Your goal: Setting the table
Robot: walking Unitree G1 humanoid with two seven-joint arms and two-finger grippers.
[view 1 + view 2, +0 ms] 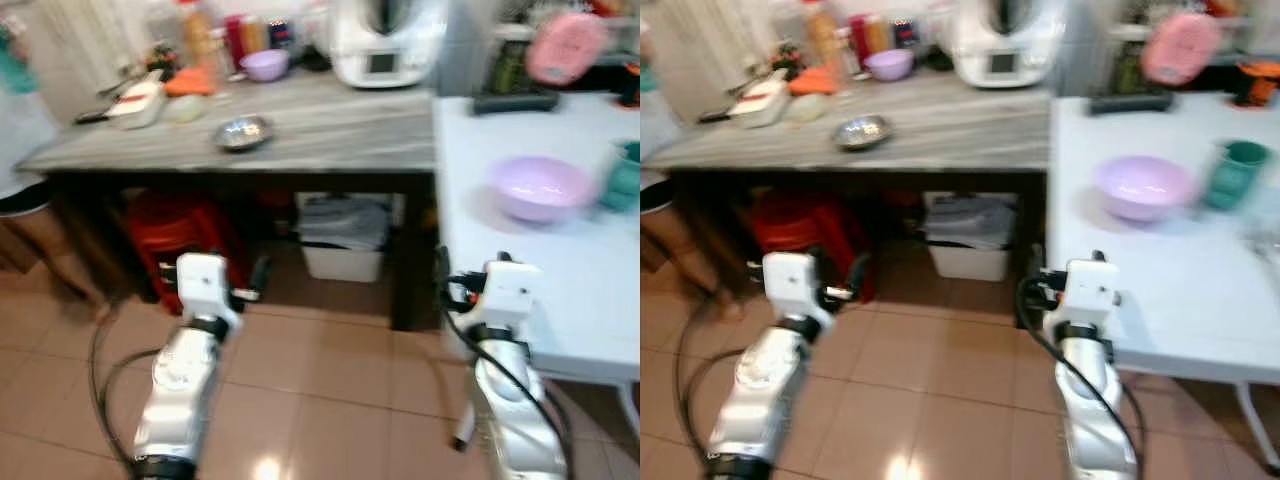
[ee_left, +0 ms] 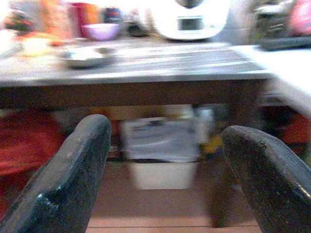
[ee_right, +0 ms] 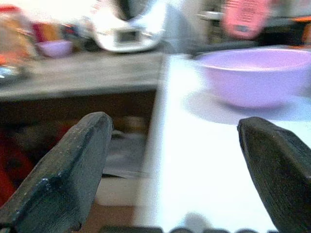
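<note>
A lilac bowl (image 1: 541,186) sits on the white table (image 1: 560,290) at my right, with a teal cup (image 1: 626,175) just beyond it. On the grey wooden table (image 1: 330,135) ahead lie a small metal bowl (image 1: 242,132) and, further back, a small purple bowl (image 1: 264,64). My left gripper (image 2: 165,128) is open and empty, held low in front of the grey table's edge. My right gripper (image 3: 175,124) is also open and empty, level with the near corner of the white table, the lilac bowl (image 3: 257,75) a short way ahead of it.
A white kitchen appliance (image 1: 385,40), bottles and food items crowd the back of the grey table. Under it stand a red stool (image 1: 180,235) and a white bin (image 1: 345,240). A pink object (image 1: 565,45) hangs behind the white table. Tiled floor lies below.
</note>
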